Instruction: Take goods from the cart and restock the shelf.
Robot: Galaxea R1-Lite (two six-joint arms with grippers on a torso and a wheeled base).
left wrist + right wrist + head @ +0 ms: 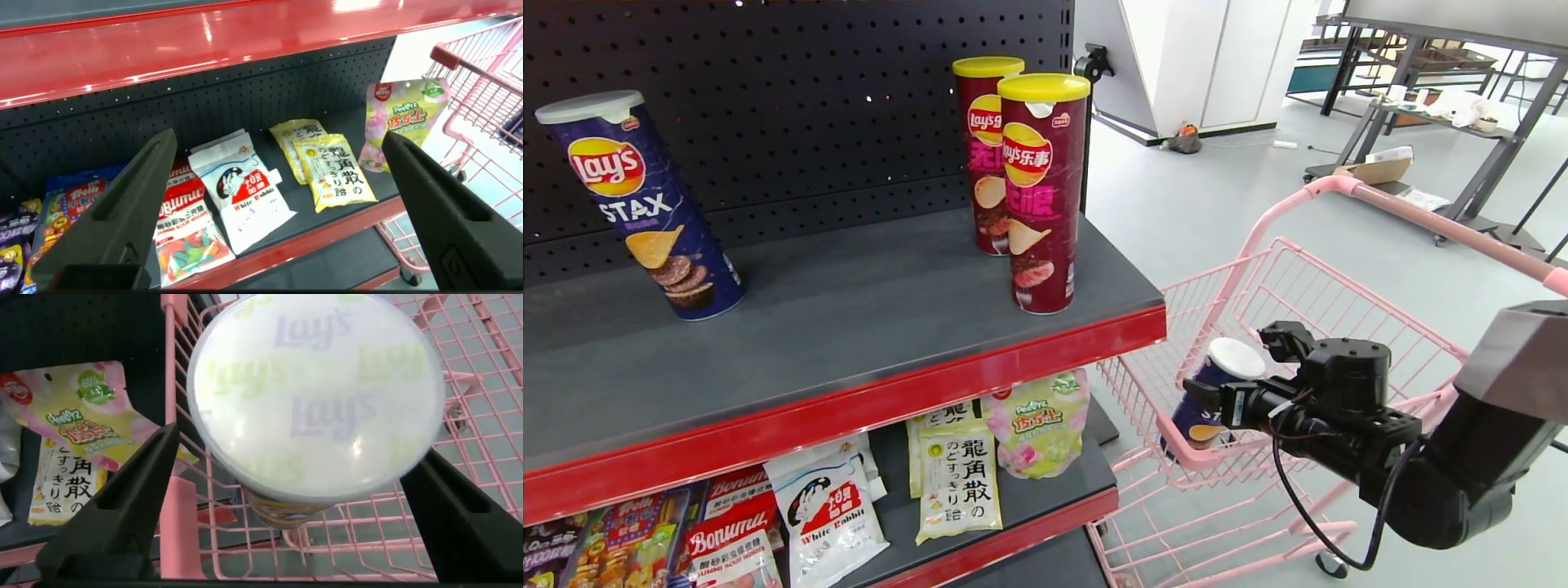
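so: three cans on shelf; blue can in cart beside shelf pending, right gripper jaws apart around it; left gripper jaws apart, empty.

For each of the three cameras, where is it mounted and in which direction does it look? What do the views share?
Head view: on the robot's head, looking forward and down at the shelf and pink cart; the right arm and right gripper show.
Left wrist view: on the left wrist, facing the lower shelf's snack bags; the open left gripper frames them.
Right wrist view: on the right wrist, looking down on the can in the cart; its fingers flank it.
Shared: the pastel pouch and cart appear in all three.
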